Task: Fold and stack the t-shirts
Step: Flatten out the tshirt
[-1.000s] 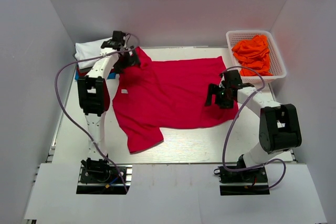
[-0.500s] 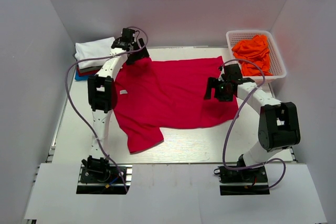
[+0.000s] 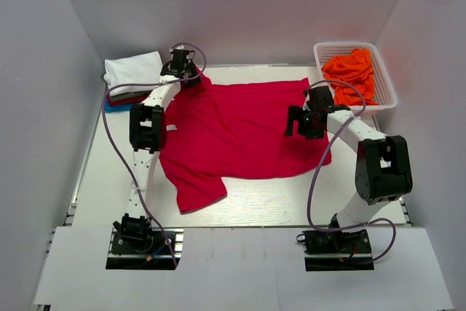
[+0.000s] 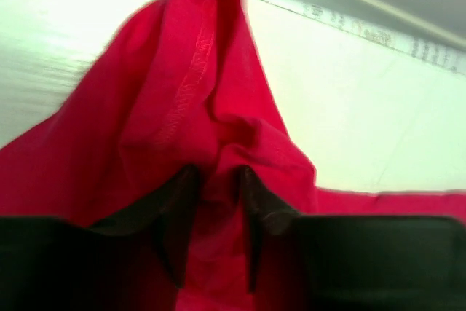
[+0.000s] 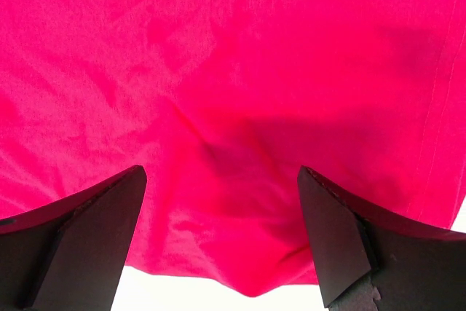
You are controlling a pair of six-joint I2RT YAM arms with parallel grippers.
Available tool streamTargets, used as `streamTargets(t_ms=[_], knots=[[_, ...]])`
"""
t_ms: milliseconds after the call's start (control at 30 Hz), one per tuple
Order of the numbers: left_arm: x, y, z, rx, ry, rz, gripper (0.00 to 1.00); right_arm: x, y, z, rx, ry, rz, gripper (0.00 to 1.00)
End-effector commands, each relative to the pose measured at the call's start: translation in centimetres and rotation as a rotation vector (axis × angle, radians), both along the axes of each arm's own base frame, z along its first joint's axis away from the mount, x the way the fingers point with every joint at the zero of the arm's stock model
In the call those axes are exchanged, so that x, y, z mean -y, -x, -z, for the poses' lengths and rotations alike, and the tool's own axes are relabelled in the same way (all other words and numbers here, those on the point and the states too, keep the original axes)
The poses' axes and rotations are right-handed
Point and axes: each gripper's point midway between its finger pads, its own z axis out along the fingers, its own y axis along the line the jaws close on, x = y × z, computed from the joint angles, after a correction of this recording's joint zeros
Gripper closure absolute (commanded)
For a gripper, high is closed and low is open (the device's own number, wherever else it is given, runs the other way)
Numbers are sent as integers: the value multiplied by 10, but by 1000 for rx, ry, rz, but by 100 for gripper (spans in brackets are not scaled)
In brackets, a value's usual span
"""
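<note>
A crimson-red t-shirt [image 3: 240, 129] lies spread on the white table, its small white neck label [image 3: 173, 127] at the left. My left gripper [image 3: 185, 76] is at the shirt's far-left sleeve. In the left wrist view the left gripper [image 4: 217, 180] has its fingers drawn close together with a pinched ridge of red cloth [image 4: 196, 92] between them. My right gripper [image 3: 297, 121] hovers over the shirt's right side. The right gripper [image 5: 220, 180] stands wide open in its wrist view, with the red cloth's hem [image 5: 240, 282] below and nothing between the fingers.
A folded white t-shirt [image 3: 132, 71] tops a stack at the far left, with dark red [image 3: 125, 97] and blue [image 3: 109, 105] layers under it. A white basket [image 3: 386, 87] at the far right holds crumpled orange t-shirts [image 3: 351, 72]. Grey walls enclose the table.
My left gripper has moved right along the far edge to the shirt's sleeve and narrowed onto the cloth. The right gripper has shifted slightly farther back and stays open.
</note>
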Motion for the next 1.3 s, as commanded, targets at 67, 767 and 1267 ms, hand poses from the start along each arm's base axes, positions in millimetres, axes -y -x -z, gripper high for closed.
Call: streamTargets(t_ms=[67,767,1267], knots=[[32,-9,-41,132,87,124,83,-2,-18,-8,30,-3,-6,10],[75,-33,-101,421,78,329,91,-3,-27,3,-10,2,19,10],[8,-13,-127,357,-73,-21,0,-4,-62,-29,131,22,39,10]])
